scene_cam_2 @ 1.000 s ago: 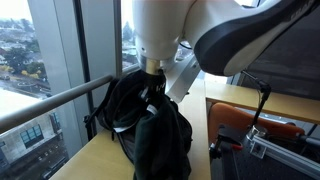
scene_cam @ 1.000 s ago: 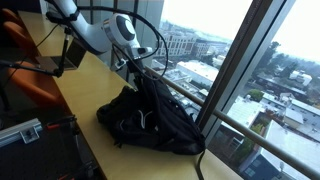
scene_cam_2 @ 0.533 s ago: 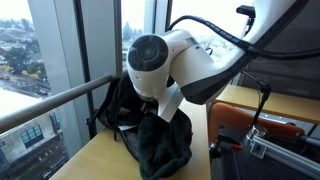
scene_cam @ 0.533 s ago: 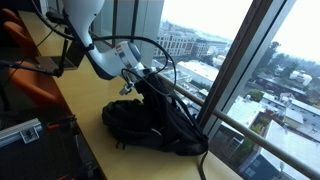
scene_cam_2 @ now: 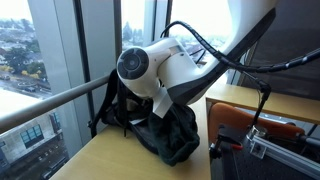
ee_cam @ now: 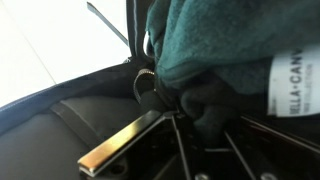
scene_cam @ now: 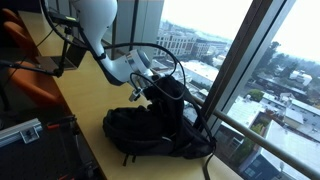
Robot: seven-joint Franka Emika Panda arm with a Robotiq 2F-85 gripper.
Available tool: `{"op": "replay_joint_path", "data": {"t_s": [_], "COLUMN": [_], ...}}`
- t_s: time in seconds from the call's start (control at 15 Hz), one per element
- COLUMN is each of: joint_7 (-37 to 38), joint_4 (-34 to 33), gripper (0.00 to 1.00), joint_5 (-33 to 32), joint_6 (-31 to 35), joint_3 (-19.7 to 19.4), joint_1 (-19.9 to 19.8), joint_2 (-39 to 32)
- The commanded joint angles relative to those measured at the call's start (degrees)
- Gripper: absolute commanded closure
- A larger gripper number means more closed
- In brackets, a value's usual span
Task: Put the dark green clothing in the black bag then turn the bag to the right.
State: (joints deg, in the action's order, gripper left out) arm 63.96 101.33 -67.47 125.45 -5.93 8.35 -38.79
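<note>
The black bag lies slumped on the wooden table beside the window, and it also shows under the arm as the black bag. My gripper reaches down into its top. In the wrist view the dark green clothing, with a white label, is bunched over the black bag near its zip. My gripper is opening its narrow jaws to let go of a fold of that clothing. In the first exterior view I cannot tell the clothing from the bag.
A metal rail and window glass run along the far side of the bag. An orange chair and a black device stand at the table's other side. Black cables loop off the arm.
The arm has swung down and toward the window with the clothing. The bag, which stood peaked a second ago, still has its back part peaked.
</note>
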Motion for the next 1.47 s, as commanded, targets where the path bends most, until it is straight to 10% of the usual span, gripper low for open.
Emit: {"op": "replay_joint_path", "data": {"t_s": [0.0,0.47,1.0,1.4], "joint_7": [-5.10,-14.35,-20.92,-18.58], "joint_4": [1.65,23.26,40.02,45.22], "gripper": [0.51,0.01,0.00,0.00], "joint_5": [2.93,19.63,44.16,39.09], "joint_6": [-0.25,4.39,8.99,19.87], "joint_3": [3.22,10.71,16.12,15.69], "joint_1": [-2.12,-1.46,2.66,2.56], "joint_2": [3.68,26.99,40.05,35.55]}}
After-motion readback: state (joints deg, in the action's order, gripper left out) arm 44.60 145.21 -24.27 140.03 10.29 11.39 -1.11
